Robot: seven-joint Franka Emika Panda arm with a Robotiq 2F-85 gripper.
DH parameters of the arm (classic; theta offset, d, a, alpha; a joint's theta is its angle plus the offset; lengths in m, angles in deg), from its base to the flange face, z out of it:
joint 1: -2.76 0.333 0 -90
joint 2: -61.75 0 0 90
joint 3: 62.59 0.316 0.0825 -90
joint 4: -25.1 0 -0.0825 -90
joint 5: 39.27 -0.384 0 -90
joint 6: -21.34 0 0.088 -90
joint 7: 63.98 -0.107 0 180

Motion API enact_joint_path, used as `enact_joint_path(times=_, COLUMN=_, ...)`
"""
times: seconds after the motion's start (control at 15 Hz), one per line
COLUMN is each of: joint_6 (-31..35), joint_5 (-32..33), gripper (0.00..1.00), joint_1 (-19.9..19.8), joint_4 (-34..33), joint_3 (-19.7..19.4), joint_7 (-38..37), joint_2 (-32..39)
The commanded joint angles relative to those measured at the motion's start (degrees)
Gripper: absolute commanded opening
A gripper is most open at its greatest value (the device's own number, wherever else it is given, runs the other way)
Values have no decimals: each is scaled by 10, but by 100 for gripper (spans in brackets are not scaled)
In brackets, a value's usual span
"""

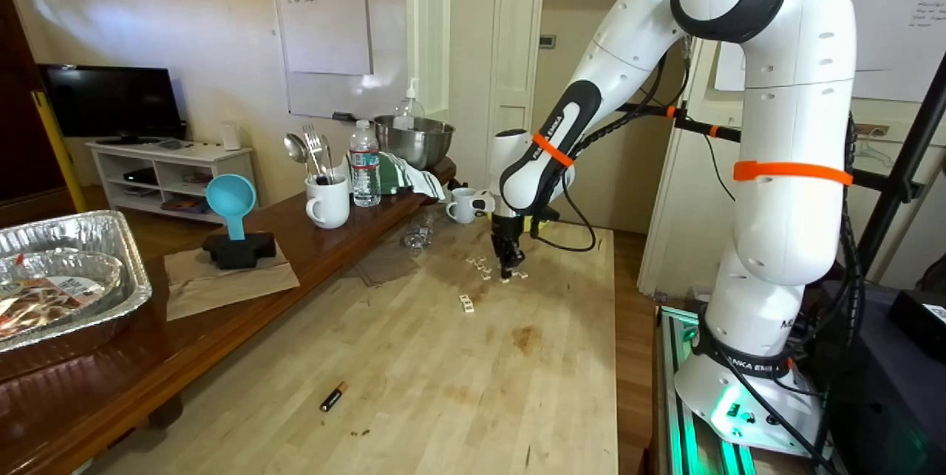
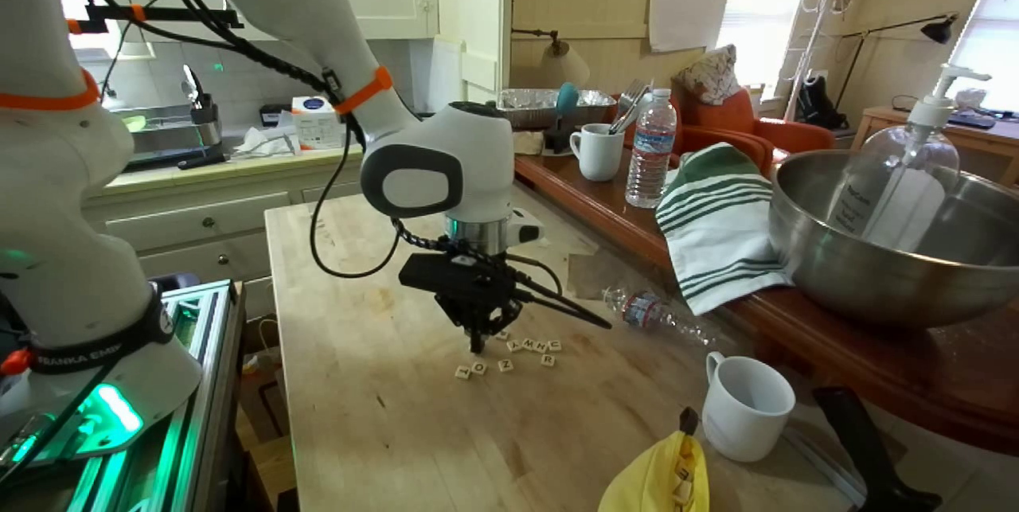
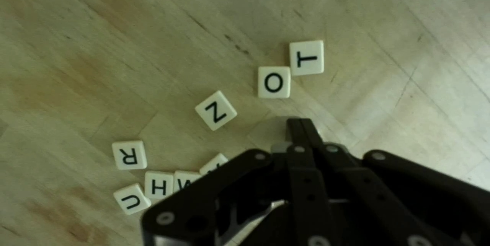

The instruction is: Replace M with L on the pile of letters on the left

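Note:
My gripper [image 1: 507,272] is low over the table among the letter tiles; in an exterior view its black fingers [image 2: 476,346] point down. In the wrist view the fingertips [image 3: 300,121] are together, with nothing seen between them. The pile of letters [image 1: 466,303] is a small compact white cluster in front of the gripper in an exterior view. Loose tiles lie by the gripper: T [image 3: 307,57], O [image 3: 274,82], Z or N [image 3: 216,110], R [image 3: 129,155], H [image 3: 159,184], U [image 3: 132,198]. A W or M tile [image 3: 185,179] and another are partly hidden. I cannot identify an L.
A battery [image 1: 333,397] lies on the table. A crushed plastic bottle [image 2: 653,317], a white mug [image 2: 747,407] and a yellow pouch [image 2: 661,476] lie or stand nearby. The raised wooden ledge [image 1: 170,357] carries a metal bowl [image 2: 892,281] and a water bottle [image 2: 653,150].

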Motion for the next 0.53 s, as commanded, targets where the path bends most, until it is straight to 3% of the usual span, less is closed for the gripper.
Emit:
enact_joint_path(times=0.0, joint_6=-1, joint_5=7, gripper=0, joint_1=20, joint_4=1, joint_3=-5, joint_7=-78, joint_2=16)
enact_joint_path(times=0.47, joint_6=2, joint_5=-31, gripper=0, joint_1=41, joint_4=-10, joint_3=15, joint_7=-245, joint_2=24)
